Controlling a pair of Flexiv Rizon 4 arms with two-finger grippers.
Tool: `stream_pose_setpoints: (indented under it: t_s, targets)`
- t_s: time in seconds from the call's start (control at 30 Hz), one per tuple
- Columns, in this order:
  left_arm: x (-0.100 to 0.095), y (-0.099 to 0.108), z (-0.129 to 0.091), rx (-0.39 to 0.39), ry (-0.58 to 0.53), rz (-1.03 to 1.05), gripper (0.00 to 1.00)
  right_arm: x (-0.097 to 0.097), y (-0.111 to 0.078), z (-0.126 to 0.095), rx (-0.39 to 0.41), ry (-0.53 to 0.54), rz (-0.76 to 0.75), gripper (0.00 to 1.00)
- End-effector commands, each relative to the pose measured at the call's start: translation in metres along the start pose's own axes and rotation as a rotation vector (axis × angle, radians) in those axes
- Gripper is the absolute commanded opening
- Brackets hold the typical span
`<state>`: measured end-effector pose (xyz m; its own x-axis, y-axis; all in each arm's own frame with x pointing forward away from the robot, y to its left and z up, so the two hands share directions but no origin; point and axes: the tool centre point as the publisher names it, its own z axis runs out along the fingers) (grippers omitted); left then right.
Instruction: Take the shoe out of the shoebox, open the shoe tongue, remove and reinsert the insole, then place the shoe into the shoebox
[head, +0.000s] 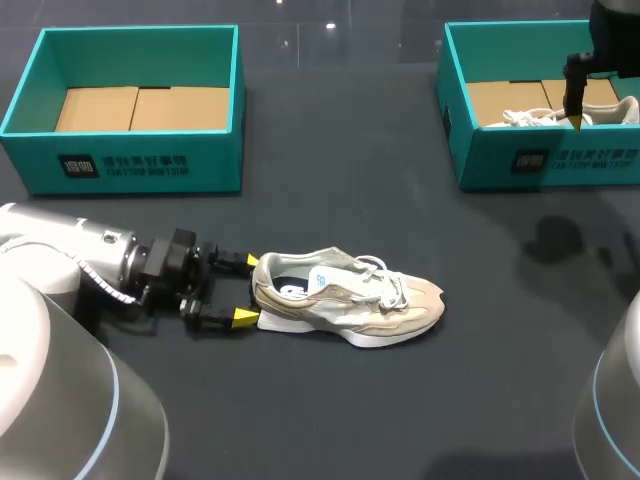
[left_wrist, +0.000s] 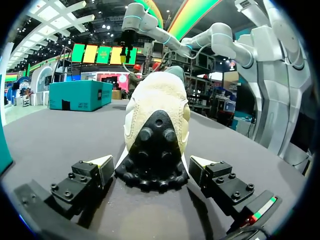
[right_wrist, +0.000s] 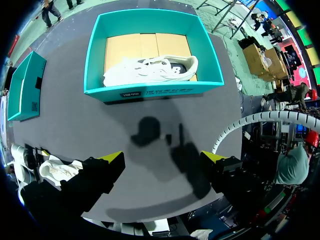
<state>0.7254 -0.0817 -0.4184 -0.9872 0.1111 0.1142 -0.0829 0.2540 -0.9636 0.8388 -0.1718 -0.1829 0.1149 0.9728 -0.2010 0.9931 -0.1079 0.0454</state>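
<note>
My left gripper (left_wrist: 151, 164) sits spread around the heel of the beige mesh sneaker (head: 350, 300) on the dark table (head: 330, 200), toe pointing straight away, so it's way closer than my right gripper (right_wrist: 161, 159), also spread and empty.

Dark grey matte bench (head: 330, 400) across the head view, soft even light from overhead, blurred shadow patch (head: 560, 240) at 3 o'clock, fainter smudges toward 4 o'clock, same dark surface in both wrist views, deeper shadow blot (right_wrist: 145, 131) near centre
</note>
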Motion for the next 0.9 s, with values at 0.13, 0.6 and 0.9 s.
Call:
stream_pose_setpoints:
  t_s: [0.13, 0.6, 0.9]
  targets:
    - [0.003, -0.003, 0.005, -0.001, 0.004, 0.001, 1.00, 0.000, 0.000, 0.000, 0.000, -0.001, 0.001, 1.00]
    - [-0.001, -0.007, 0.018, -0.002, -0.003, 0.002, 1.00, 0.000, 0.000, 0.000, 0.000, -0.001, 0.001, 1.00]
    - [-0.001, -0.007, 0.028, -0.008, 0.006, 0.007, 1.00, 0.000, 0.000, 0.000, 0.000, -0.001, 0.001, 1.00]
